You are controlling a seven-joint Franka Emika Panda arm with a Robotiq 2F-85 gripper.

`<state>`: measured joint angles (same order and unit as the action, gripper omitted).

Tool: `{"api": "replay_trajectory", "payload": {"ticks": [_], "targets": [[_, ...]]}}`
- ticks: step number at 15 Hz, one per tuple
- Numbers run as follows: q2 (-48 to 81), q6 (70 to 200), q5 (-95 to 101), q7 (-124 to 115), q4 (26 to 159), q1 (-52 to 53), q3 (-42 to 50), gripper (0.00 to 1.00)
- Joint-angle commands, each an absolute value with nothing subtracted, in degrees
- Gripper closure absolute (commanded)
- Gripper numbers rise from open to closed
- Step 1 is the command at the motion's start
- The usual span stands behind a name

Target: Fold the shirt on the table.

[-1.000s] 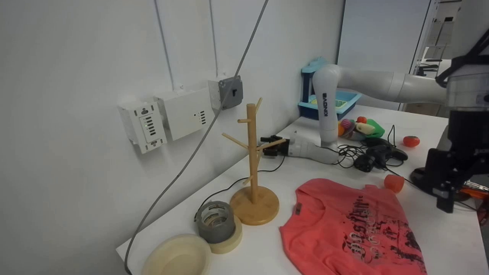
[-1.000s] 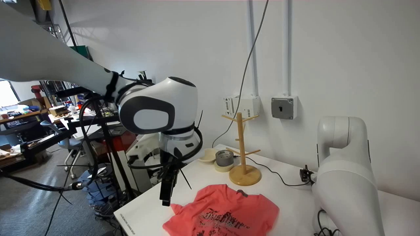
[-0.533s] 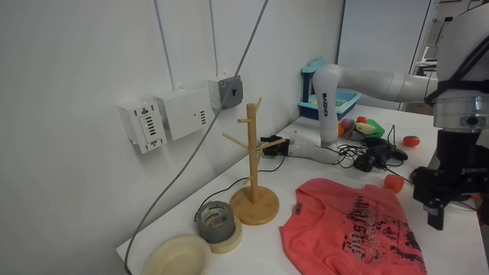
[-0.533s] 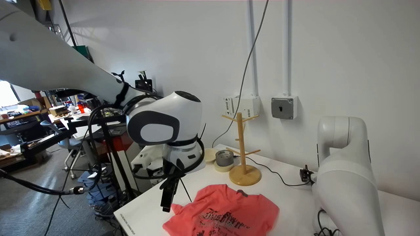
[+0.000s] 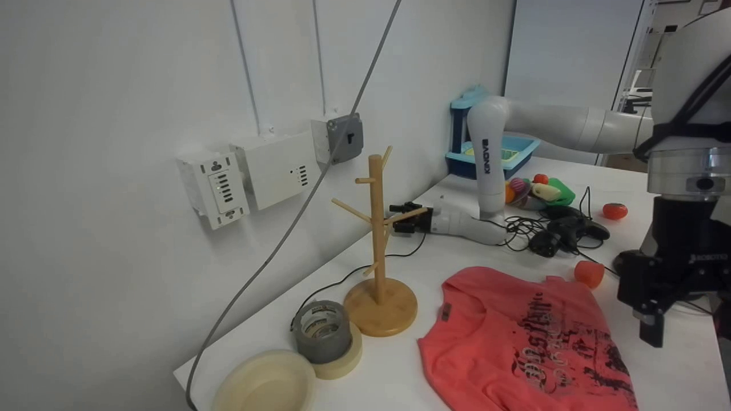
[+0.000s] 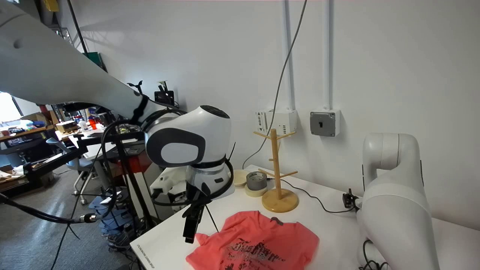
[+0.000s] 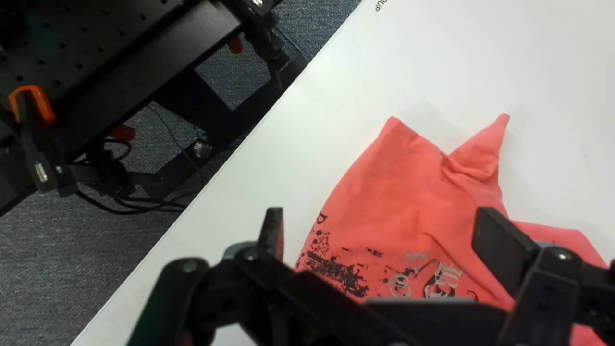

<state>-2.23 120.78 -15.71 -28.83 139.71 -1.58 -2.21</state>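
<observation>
The coral shirt [image 5: 514, 342] lies spread on the white table [image 5: 394, 371], its dark print facing up. It also shows in an exterior view [image 6: 255, 240], cut off by the bottom edge. In the wrist view the shirt [image 7: 399, 192] has a pointed corner and a small bunched, twisted flap at its far end. My gripper [image 7: 384, 233] is open, its fingers wide apart with nothing between them. It hangs above the shirt's print side. In the exterior views the gripper shows beside the shirt's edge, fingers down [image 5: 651, 331] [image 6: 190, 232].
A wooden mug tree [image 5: 380, 308] stands near the collar, with tape rolls [image 5: 324, 337] and a cream bowl [image 5: 265, 382] beyond. A red cup [image 5: 588, 274] sits by the shirt. Another arm [image 5: 491, 154] and a cabled controller [image 5: 562, 234] are behind. A black bench [image 7: 120, 72] adjoins the table.
My gripper has come down towards the table, mostly in the first half second, and is nearly still since. The shirt has not moved.
</observation>
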Motion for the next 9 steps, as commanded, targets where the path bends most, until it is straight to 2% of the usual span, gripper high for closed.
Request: {"api": "replay_trajectory", "payload": {"ticks": [1, 9], "targets": [[0.4, 121.2, -20.1, -29.3, 139.5, 0.1, -2.4, 0.00], [8.4, 125.9, -27.9, -34.6, 138.6, 3.9, -4.2, 0.00]]}}
